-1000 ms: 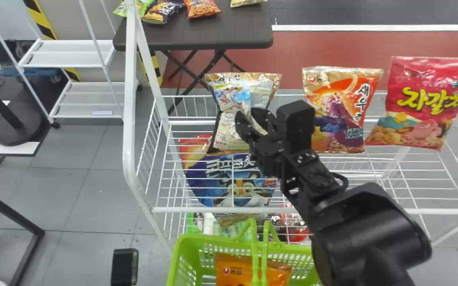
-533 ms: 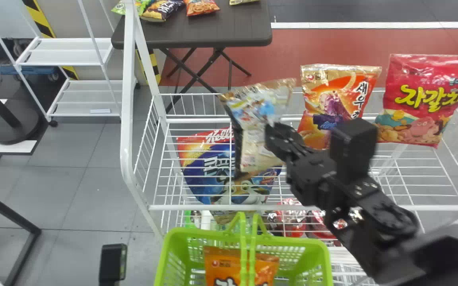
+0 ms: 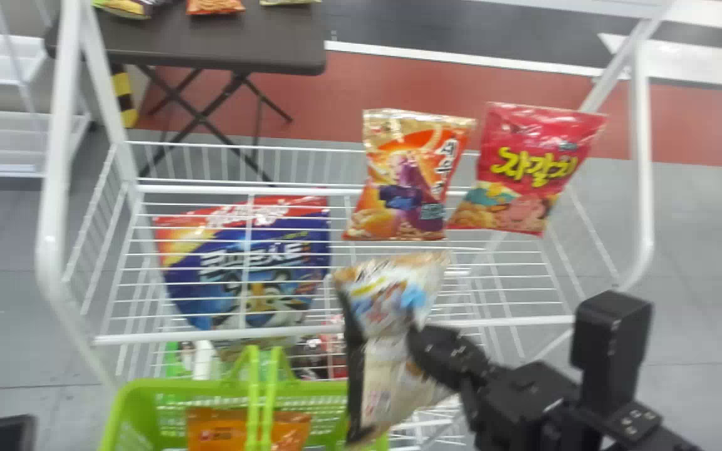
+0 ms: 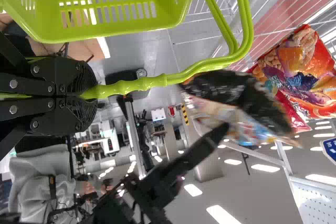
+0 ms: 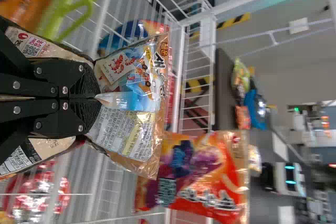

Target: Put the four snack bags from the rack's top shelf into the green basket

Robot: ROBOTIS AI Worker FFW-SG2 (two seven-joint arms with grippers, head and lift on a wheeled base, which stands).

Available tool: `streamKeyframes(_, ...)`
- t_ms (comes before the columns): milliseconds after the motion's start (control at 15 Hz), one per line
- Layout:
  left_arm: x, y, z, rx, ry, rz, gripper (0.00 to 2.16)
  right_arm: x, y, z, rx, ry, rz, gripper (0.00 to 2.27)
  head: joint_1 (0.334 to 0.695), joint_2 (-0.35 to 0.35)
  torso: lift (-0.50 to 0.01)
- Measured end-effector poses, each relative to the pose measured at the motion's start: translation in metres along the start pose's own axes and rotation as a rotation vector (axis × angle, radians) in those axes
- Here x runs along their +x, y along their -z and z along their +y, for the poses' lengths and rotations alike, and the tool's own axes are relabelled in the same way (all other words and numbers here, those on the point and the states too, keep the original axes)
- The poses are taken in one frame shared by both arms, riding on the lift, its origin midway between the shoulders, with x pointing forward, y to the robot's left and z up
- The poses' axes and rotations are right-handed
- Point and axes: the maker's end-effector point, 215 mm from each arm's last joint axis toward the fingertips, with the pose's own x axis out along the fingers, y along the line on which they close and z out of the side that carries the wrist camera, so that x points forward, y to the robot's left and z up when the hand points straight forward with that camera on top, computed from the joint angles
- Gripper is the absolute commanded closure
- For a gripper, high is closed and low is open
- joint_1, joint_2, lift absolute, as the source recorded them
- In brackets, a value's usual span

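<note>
So the right gripper [image 3: 416,341] has its jaws clamped on a crinkly snack bag [image 3: 392,294], holding it in front of the rack [image 3: 336,331], near the basket's right side. In the head view the bag hangs a bit tilted, gold along the top with a blue and white picture under it. Right wrist view gives the best look at the labels: dark lettering by the gold edge, little red shapes on a white patch, a pale panel packed with fine print, plus a red logo and a small square code on a tan part. It's pinched into creases where the jaws bite, and there's a black stretch too. Left gripper [image 3: 7,433] is at the head view's bottom left corner, and its wrist view has the jaws closed around the handle [image 4: 142,83] of the green basket [image 3: 126,401]. There's already an orange bag [image 3: 220,429] in there with a small logo. Two more stand on the top shelf: an orange and gold one [image 3: 408,188] with dark lettering running down it and a purple and blue patch, and a shiny pinkish-red one [image 3: 527,166] with chunky yellow lettering.
</note>
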Motion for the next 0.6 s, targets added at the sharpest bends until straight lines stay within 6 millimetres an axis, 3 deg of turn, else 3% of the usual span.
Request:
streamKeyframes(133, -0.002, 0.002, -0.001, 0.001, 0.000, -0.004, 2.15, -0.009, 0.046, 0.009, 0.050, -0.043, 0.156, 2.23, 0.695, -0.306, 0.000)
streamKeyframes(333, -0.005, 0.002, -0.003, 0.010, 0.006, -0.014, 2.15, -0.019, 0.096, 0.032, 0.110, -0.102, 0.316, 2.23, 0.695, -0.313, 0.000)
streamKeyframes(533, -0.001, 0.005, -0.007, 0.014, 0.016, -0.008, 2.15, -0.013, 0.112, 0.063, 0.150, -0.185, 0.343, 2.23, 0.695, -0.269, 0.000)
streamKeyframes(600, 0.001, 0.007, -0.009, 0.015, 0.020, -0.003, 2.15, -0.009, 0.111, 0.074, 0.153, -0.211, 0.333, 2.23, 0.695, -0.219, 0.000)
